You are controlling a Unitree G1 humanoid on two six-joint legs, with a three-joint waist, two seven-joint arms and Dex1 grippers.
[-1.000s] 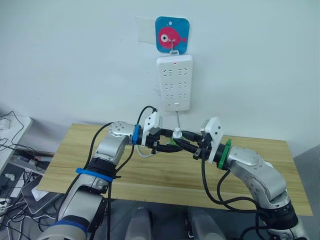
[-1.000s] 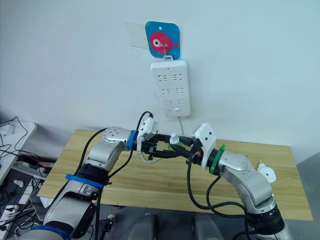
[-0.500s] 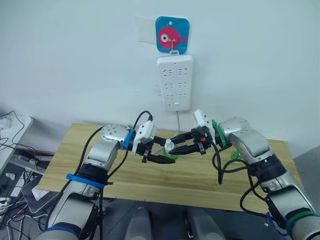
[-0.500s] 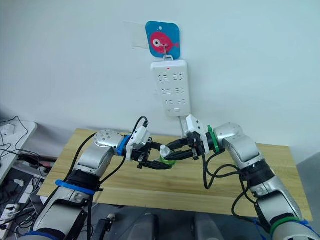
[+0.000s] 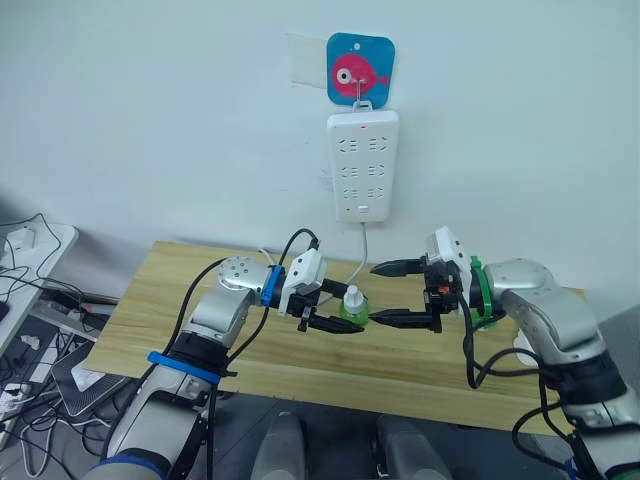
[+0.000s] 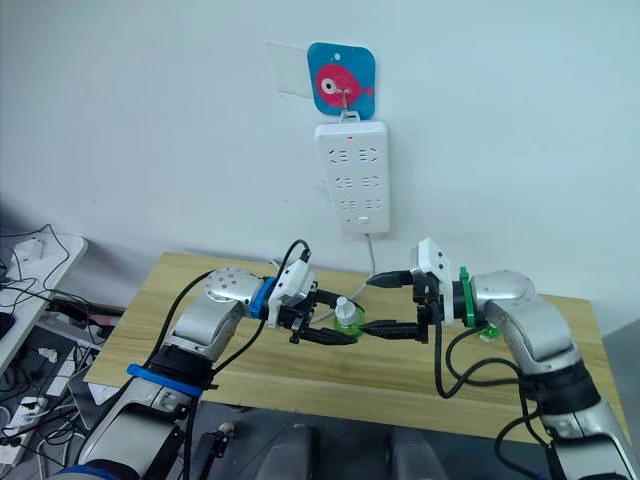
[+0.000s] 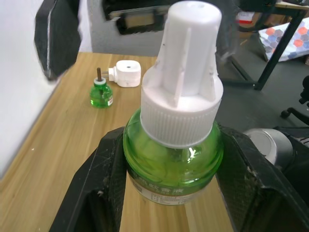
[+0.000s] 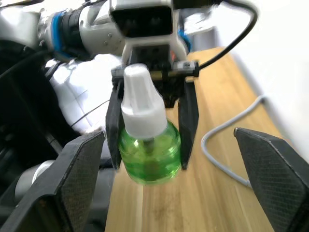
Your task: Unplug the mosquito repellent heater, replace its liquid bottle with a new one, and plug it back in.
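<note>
**Wooden table, new bottle held between the arms**

White wall behind, and on it I see a white power strip [image 5: 363,166] hanging from a hook below a blue fish sticker [image 5: 359,69], its cord [image 8: 227,133] trailing down onto the wooden table [image 5: 160,290].

My left gripper [image 5: 338,314] is clamped on a green liquid bottle with a white cap [image 7: 179,121]. In the left wrist view both black fingers [image 7: 99,183] press against the sides of the bottle's green body, and the bottle stands upright between them, above the tabletop.

My right gripper [image 5: 392,293] faces the left one from the other side of the bottle. Its two fingers are spread wide, one above the bottle and one level with its green body, and neither touches it. In the right wrist view the bottle sits between its fingertips but further out, apart from them.

Beyond the left gripper, well apart from the held bottle, the white heater [image 7: 125,73] lies on its side on the table. A second green bottle [image 7: 101,92] with a bare wick stands just beside it.
</note>
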